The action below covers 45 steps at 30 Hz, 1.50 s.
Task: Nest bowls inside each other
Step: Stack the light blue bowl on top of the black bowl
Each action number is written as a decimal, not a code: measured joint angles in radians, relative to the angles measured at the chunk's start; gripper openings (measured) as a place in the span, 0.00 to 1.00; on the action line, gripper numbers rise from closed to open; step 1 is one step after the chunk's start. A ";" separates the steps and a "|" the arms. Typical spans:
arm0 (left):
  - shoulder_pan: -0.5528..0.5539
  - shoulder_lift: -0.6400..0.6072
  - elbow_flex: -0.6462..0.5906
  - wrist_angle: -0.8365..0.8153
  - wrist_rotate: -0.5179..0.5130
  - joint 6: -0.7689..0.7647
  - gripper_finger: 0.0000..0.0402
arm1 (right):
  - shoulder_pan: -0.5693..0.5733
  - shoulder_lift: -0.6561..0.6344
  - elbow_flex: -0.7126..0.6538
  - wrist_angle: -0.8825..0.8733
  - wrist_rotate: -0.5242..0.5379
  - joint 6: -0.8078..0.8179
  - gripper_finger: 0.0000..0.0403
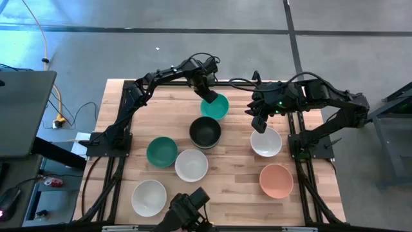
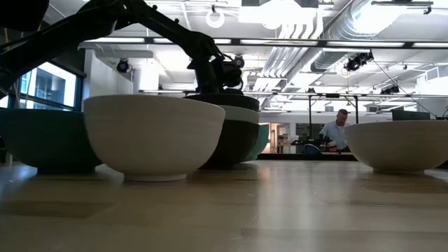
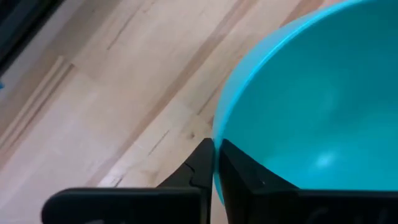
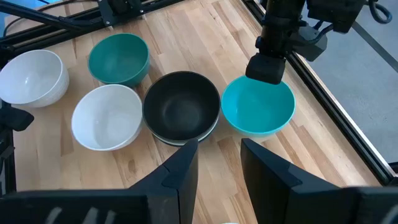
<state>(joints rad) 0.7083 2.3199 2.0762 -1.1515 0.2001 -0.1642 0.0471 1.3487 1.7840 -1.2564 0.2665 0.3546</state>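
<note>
My left gripper [image 1: 207,96] is shut on a teal bowl [image 1: 215,106] at the table's far middle. Just near of it, a black bowl [image 1: 205,132] sits nested in a stack whose paler rims [image 4: 186,140] show under it. A dark green bowl [image 1: 161,151] and two white bowls [image 1: 191,165] [image 1: 149,197] stand on the left half. My right gripper [image 4: 217,163] is open and hovers over a third white bowl [image 1: 266,142]. It touches nothing. A salmon bowl [image 1: 277,180] stands nearer on the right. My left gripper pinches the teal bowl's rim [image 3: 219,134] on its far side, one finger [image 3: 239,171] inside the bowl and the other outside. The fingers come from above, pointing down. The bowl stays upright; whether it is lifted or rests on the table, I cannot tell.
Black frame rails [image 1: 125,109] run along the table's left and right sides. A black jointed part reaches in at the near edge. Bare wood lies between the stack and the right white bowl [image 1: 235,138]. A person [image 2: 339,133] shows far behind the table.
</note>
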 joint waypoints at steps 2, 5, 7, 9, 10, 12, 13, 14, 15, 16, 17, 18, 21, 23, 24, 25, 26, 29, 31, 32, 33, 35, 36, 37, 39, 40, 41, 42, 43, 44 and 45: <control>0.003 0.000 0.000 0.000 0.000 0.002 0.01 | 0.000 0.000 0.000 0.000 0.000 0.000 0.28; 0.011 0.000 0.007 -0.002 -0.010 0.003 0.01 | 0.000 0.000 0.000 0.000 0.000 0.000 0.28; 0.014 0.000 0.023 -0.001 -0.028 0.003 0.01 | 0.000 0.000 0.000 0.000 0.000 -0.005 0.28; 0.017 0.000 0.047 -0.001 -0.052 0.008 0.01 | 0.000 0.000 0.000 0.000 0.000 -0.006 0.28; 0.019 0.000 0.060 -0.001 -0.059 0.011 0.01 | 0.000 0.000 0.000 0.000 0.000 -0.006 0.28; 0.021 0.000 0.092 0.001 -0.062 0.011 0.00 | 0.000 0.000 0.000 0.000 0.000 -0.007 0.28; 0.024 0.000 0.107 0.000 -0.062 0.011 0.00 | 0.000 0.000 0.000 0.000 0.000 -0.007 0.28; 0.025 0.000 0.123 -0.004 -0.062 0.011 0.00 | 0.000 0.000 0.000 0.000 0.000 -0.008 0.28; 0.027 0.000 0.139 -0.012 -0.062 0.011 0.00 | 0.000 0.000 0.000 0.000 0.000 -0.007 0.28; 0.029 0.000 0.155 -0.024 -0.062 0.014 0.00 | 0.000 0.000 0.000 0.000 0.000 -0.008 0.28; 0.031 0.000 0.173 -0.040 -0.061 0.021 0.00 | 0.000 0.000 0.000 0.000 0.000 -0.008 0.28; 0.031 0.000 0.193 -0.063 -0.062 0.029 0.00 | 0.000 0.000 0.000 0.000 0.000 -0.010 0.28; 0.035 0.000 0.248 -0.137 -0.063 0.069 0.00 | 0.000 0.000 0.000 0.000 0.000 -0.019 0.28; 0.038 0.000 0.279 -0.184 -0.063 0.085 0.00 | 0.000 0.000 0.000 0.000 0.000 -0.022 0.28; 0.039 -0.005 0.281 -0.199 -0.062 0.092 0.00 | 0.000 0.000 0.000 0.000 0.000 -0.023 0.28; 0.040 -0.014 0.273 -0.207 -0.060 0.101 0.00 | 0.000 0.000 0.000 0.000 0.000 -0.023 0.28; 0.042 -0.021 0.273 -0.227 -0.058 0.108 0.00 | 0.000 0.000 0.000 0.000 0.001 -0.023 0.28; 0.045 -0.041 0.272 -0.301 -0.059 0.146 0.00 | 0.000 0.000 0.000 0.000 0.015 -0.033 0.28; 0.045 -0.051 0.272 -0.335 -0.066 0.161 0.00 | 0.000 0.000 0.000 0.000 0.015 -0.040 0.28; 0.045 -0.056 0.272 -0.347 -0.068 0.167 0.00 | 0.000 0.000 0.000 0.000 0.016 -0.041 0.28; 0.045 -0.061 0.272 -0.361 -0.066 0.171 0.00 | 0.000 0.000 0.000 0.001 0.015 -0.041 0.28; 0.041 -0.073 0.272 -0.385 -0.062 0.180 0.00 | 0.000 0.000 0.000 0.002 0.015 -0.041 0.28; 0.039 -0.080 0.272 -0.394 -0.059 0.186 0.00 | 0.000 0.000 0.000 0.003 0.015 -0.042 0.28; 0.035 -0.088 0.272 -0.404 -0.058 0.195 0.00 | 0.000 0.000 0.000 0.003 0.015 -0.043 0.28; 0.027 -0.099 0.272 -0.419 -0.056 0.202 0.00 | 0.000 0.000 0.000 0.003 0.015 -0.045 0.28; 0.023 -0.104 0.272 -0.419 -0.055 0.202 0.00 | 0.000 0.000 0.000 0.003 0.016 -0.045 0.28; 0.021 -0.110 0.272 -0.419 -0.054 0.203 0.00 | 0.000 0.000 0.000 0.003 0.016 -0.045 0.28; 0.018 -0.116 0.272 -0.419 -0.049 0.202 0.00 | 0.000 0.000 0.000 0.004 0.015 -0.045 0.28; 0.014 -0.124 0.272 -0.419 -0.038 0.202 0.00 | 0.000 0.000 0.000 0.003 0.015 -0.045 0.28; 0.010 -0.132 0.272 -0.419 -0.024 0.202 0.00 | 0.000 0.000 0.000 0.004 0.015 -0.046 0.28; 0.005 -0.139 0.272 -0.419 -0.008 0.203 0.00 | 0.000 0.000 0.000 0.004 0.015 -0.045 0.28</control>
<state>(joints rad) 0.7131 2.1809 2.3478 -1.5709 0.1920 0.0383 0.0467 1.3491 1.7844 -1.2526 0.2817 0.3092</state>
